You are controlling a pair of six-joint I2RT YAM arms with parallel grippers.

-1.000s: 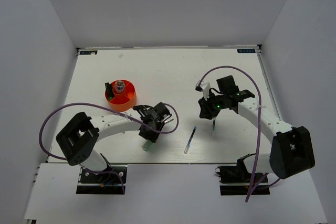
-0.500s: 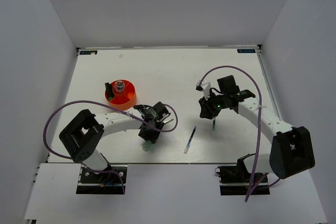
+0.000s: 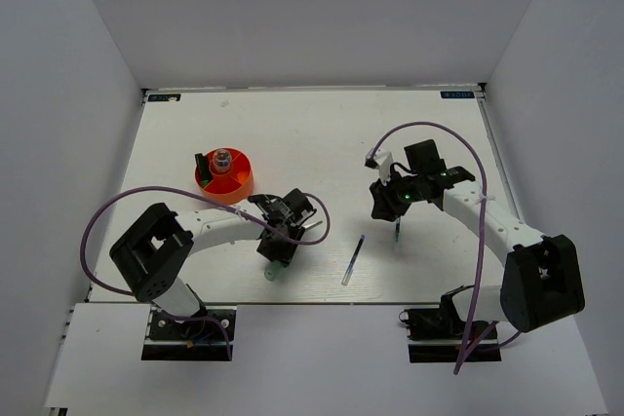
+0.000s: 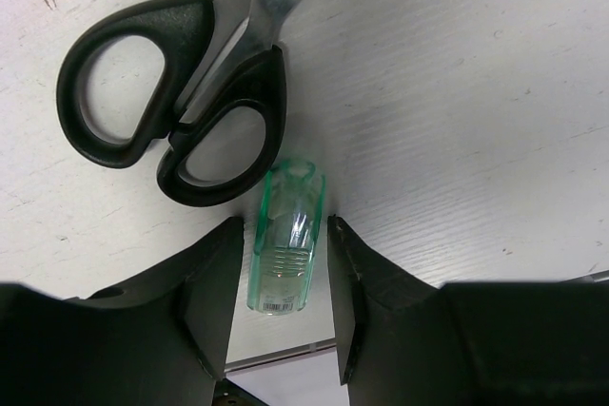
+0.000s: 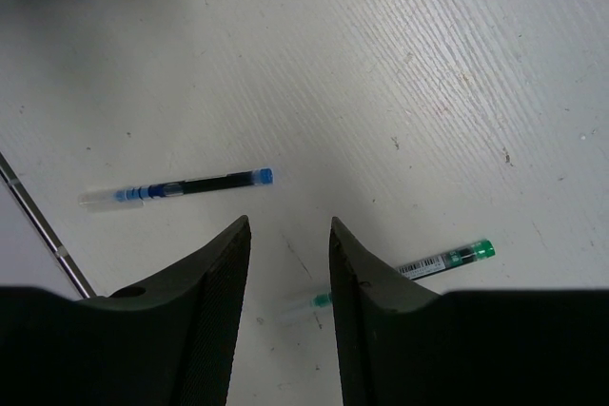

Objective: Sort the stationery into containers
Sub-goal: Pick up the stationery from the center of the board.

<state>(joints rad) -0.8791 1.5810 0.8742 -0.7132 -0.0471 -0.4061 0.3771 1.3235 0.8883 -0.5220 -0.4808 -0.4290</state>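
- Left side, risk: the scissors [image 4: 181,111] lie with one handle loop touching the upper end of the tube [image 4: 285,244]. If the left gripper [image 4: 283,225] lifts or drags carelessly, the tube may nudge the scissors or snag on the loop.
- The tube is round. A squeeze that is off-centre could squirt it out toward the lower edge of the left wrist view, where the table ends.
- Left fingers: partly open, one on each side of the tube. Each one shows a thin gap, so it is bracketed but not clamped.
- Right side, risk: the green pen [image 5: 447,259] runs slantwise under the right-hand finger instead of across the gap. Closing here would likely pinch one end only, or roll the thin pen away.
- Right gripper [image 5: 288,225]: partly open and holding nothing. The green pen's pale end shows low in the gap and its green end lies at lower right. The blue pen [image 5: 181,187] lies apart at left.
- The cup [image 3: 226,180], up and left of the left gripper in the top view, already holds some items. The carry to it looks short.
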